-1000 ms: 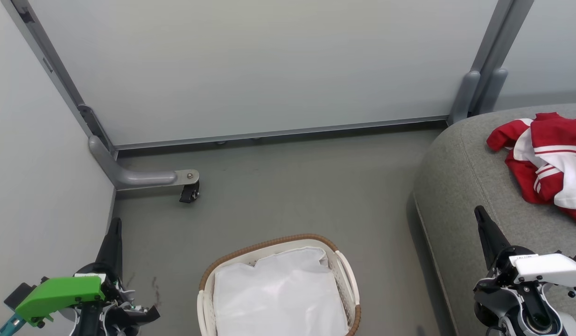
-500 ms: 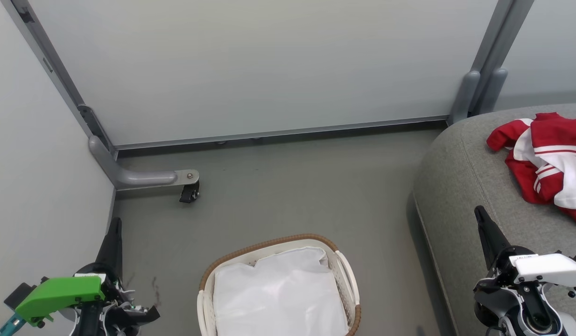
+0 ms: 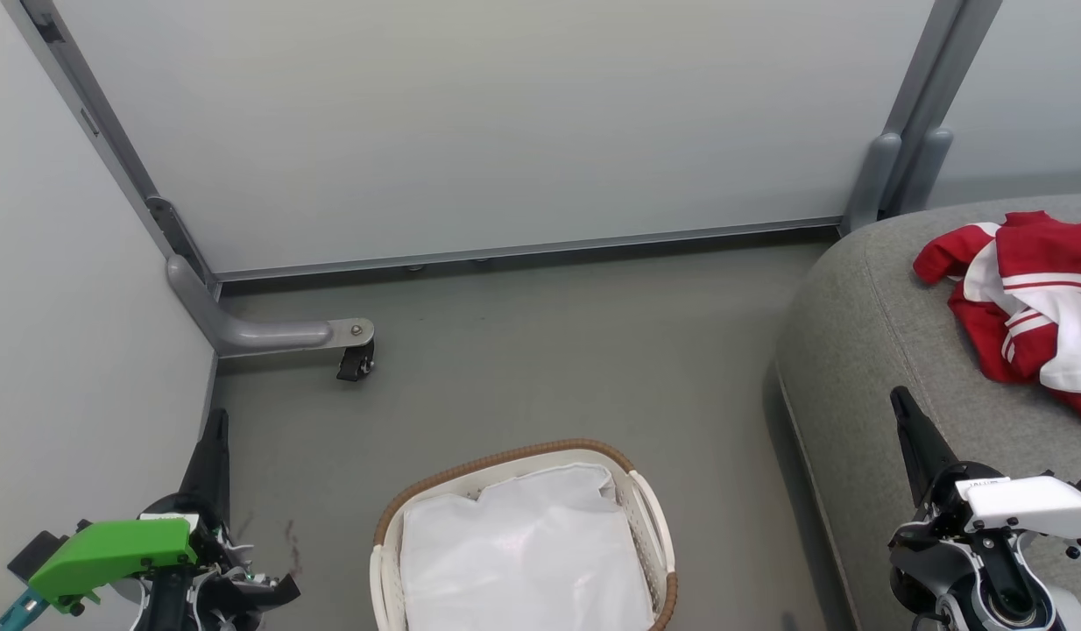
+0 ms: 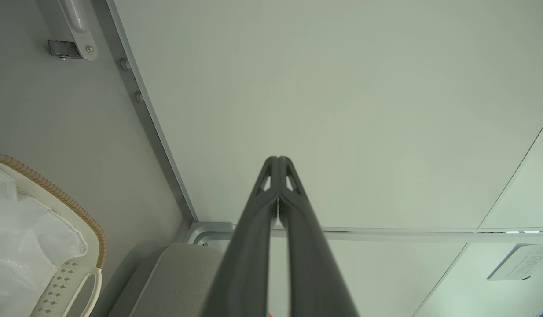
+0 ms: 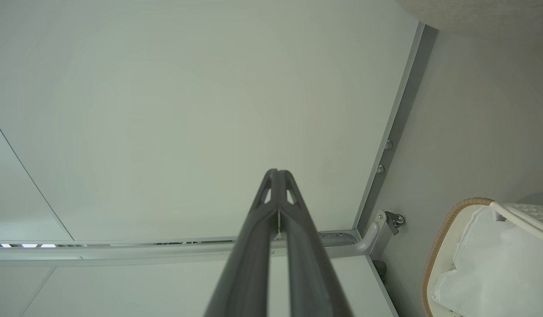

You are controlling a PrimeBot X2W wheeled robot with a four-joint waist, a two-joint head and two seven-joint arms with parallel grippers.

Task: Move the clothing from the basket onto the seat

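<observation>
The red and white clothing [image 3: 1027, 302] lies crumpled on the grey seat [image 3: 865, 350] at the right edge of the head view. On the floor at the bottom centre stands the basket [image 3: 646, 504], with its white liner showing inside; its brown rim [image 4: 60, 193] also appears in the left wrist view, and its rim [image 5: 441, 233] in the right wrist view. My left gripper [image 3: 216, 419] is shut and empty at the lower left, left of the basket, fingertips together [image 4: 278, 159]. My right gripper [image 3: 898, 396] is shut and empty over the seat's left edge, tips closed [image 5: 278, 171].
A pale partition wall [image 3: 505, 123] runs across the back with a grey foot and caster [image 3: 355, 361] on the floor at the left. A second panel [image 3: 59, 307] closes the left side. Bare grey floor [image 3: 549, 350] lies between the basket and the wall.
</observation>
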